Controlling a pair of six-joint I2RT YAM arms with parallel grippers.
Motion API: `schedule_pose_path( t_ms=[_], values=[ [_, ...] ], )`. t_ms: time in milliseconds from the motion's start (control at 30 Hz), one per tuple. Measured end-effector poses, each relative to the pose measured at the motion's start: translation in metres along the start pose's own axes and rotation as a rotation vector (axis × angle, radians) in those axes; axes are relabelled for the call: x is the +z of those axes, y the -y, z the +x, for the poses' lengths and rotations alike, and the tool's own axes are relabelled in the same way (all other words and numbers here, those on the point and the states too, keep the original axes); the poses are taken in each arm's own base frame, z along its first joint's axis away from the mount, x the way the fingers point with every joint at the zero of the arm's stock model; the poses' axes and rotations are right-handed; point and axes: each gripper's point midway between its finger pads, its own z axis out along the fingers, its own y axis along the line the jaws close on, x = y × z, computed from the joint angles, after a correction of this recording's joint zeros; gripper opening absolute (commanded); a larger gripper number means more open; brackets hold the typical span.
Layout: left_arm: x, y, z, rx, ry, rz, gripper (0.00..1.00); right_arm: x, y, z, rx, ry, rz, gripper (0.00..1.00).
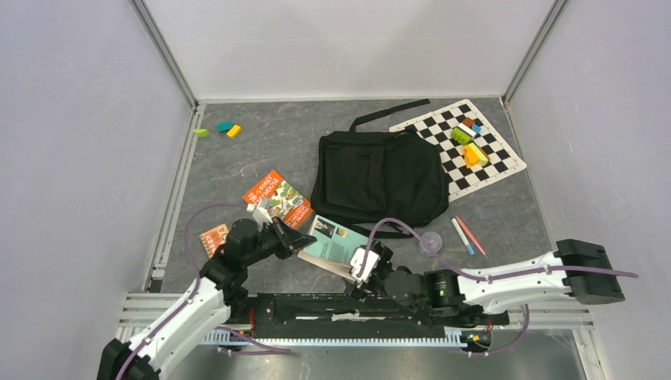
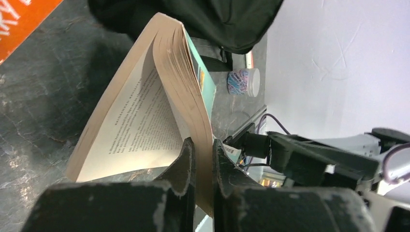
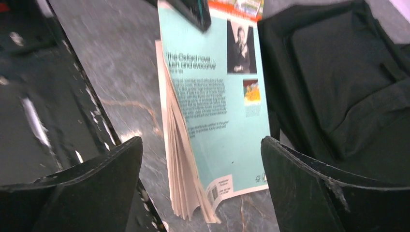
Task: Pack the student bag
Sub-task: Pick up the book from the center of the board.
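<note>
The student bag (image 1: 380, 178) lies flat and black in the middle of the table, its straps trailing to the far side. In front of it a teal paperback book (image 1: 336, 241) is tilted up off the table, pages fanning. My left gripper (image 1: 305, 237) is shut on the book's left end. In the left wrist view the gripper (image 2: 203, 154) pinches the cover and a block of pages of the book (image 2: 145, 111). My right gripper (image 1: 364, 265) stands open at the book's near right corner. In the right wrist view it (image 3: 201, 145) straddles the book (image 3: 217, 96) without touching it, the bag (image 3: 338, 72) just beyond.
An orange book (image 1: 277, 198) and a small orange card (image 1: 214, 237) lie left of the bag. A checkered mat (image 1: 494, 166) with coloured blocks is at the far right. Two pens (image 1: 467, 235) and a clear cup (image 1: 430, 241) of paper clips sit right of the teal book. Small blocks (image 1: 225, 128) lie far left.
</note>
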Motion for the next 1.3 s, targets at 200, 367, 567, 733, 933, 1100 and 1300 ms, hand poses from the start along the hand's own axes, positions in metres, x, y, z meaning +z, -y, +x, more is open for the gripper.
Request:
schedule_pose_path(
  t_ms=[200, 367, 567, 733, 933, 1100, 1300],
  values=[
    [-0.020, 0.031, -0.007, 0.194, 0.014, 0.045, 0.02, -0.005, 0.014, -0.059, 0.102, 0.057, -0.068, 0.98],
    [-0.035, 0.071, -0.009, 0.365, -0.018, 0.136, 0.02, 0.005, 0.052, -0.080, 0.184, 0.051, -0.095, 0.98],
    [-0.049, 0.113, -0.001, 0.498, -0.120, 0.256, 0.02, 0.020, 0.075, -0.064, 0.239, -0.010, -0.175, 0.98],
    [-0.062, 0.139, 0.009, 0.565, -0.198, 0.347, 0.02, 0.019, 0.074, -0.060, 0.282, -0.008, -0.299, 0.98],
    [-0.078, 0.161, 0.020, 0.612, -0.280, 0.442, 0.02, 0.006, 0.044, -0.077, 0.288, 0.054, -0.518, 0.97],
    [-0.093, 0.180, 0.026, 0.650, -0.325, 0.520, 0.02, -0.003, 0.023, -0.096, 0.319, 0.119, -0.674, 0.80],
    [-0.099, 0.192, 0.026, 0.693, -0.325, 0.560, 0.69, -0.011, 0.016, -0.117, 0.387, 0.173, -0.755, 0.01]
  ],
)
